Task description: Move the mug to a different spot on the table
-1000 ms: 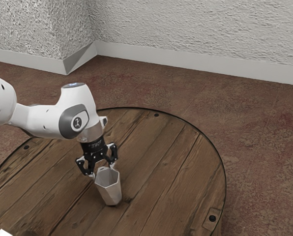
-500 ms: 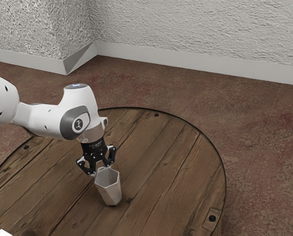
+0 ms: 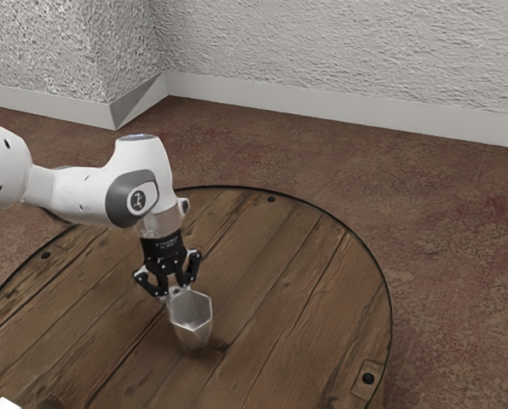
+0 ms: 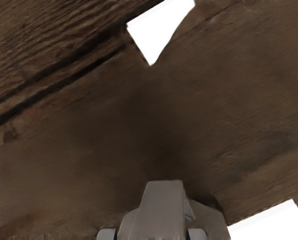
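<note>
The gripper [image 3: 171, 288] has its fingers pinched on the handle of the mug [image 3: 192, 317], one on each side. The mug hangs just below the gripper, tilted, its base at or barely off the table [image 3: 305, 281]. This looks like the start of the carry. Next, the mug needs a clean lift, then a sideways move to bare planks. The exterior view shows the grip. The wrist view shows the mug's grey wall [image 4: 161, 212] under the hand and two white patches [image 4: 159, 25] beyond it, which I cannot identify.

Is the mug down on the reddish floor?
No, the mug is over the round wooden table, just under the gripper, not on the floor.
</note>
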You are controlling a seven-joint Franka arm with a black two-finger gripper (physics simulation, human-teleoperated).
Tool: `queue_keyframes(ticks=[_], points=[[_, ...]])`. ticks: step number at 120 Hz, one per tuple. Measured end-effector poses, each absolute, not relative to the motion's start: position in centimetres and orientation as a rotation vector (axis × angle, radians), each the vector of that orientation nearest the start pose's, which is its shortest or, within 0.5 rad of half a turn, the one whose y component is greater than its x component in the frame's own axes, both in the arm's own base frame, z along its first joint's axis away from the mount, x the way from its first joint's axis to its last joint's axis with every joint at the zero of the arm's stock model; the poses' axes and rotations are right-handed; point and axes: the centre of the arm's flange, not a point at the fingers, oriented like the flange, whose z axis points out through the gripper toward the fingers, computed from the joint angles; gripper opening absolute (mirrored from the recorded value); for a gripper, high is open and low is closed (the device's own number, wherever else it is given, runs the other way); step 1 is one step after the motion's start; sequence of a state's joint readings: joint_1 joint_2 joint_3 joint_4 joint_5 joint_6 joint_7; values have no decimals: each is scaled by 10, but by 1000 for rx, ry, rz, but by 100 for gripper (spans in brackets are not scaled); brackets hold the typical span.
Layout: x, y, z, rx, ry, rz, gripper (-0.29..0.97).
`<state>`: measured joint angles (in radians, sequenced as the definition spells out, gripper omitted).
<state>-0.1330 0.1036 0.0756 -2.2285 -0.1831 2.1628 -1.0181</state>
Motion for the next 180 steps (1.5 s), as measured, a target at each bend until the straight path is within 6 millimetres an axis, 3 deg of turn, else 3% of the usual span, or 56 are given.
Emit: queue_keyframes(ticks=[16,37,48,58,71,88,97,119,137,165,180], points=[[521,-38,322,-2691,-1670,451,8],[538,-33,348,-2695,-1697,538,5],[548,-19,345,-2705,-1681,578,5],[569,-6,344,-2745,-1622,608,4],[601,2,339,-2819,-1449,667,3],[616,-4,339,-2889,-1088,710,3],[635,-12,336,-2926,-897,717,3],[661,3,320,-2958,-554,826,3],[667,14,309,-2944,-333,919,3],[662,-14,293,-2955,-68,1059,2],[665,-17,284,-2974,-8,1096,3]])
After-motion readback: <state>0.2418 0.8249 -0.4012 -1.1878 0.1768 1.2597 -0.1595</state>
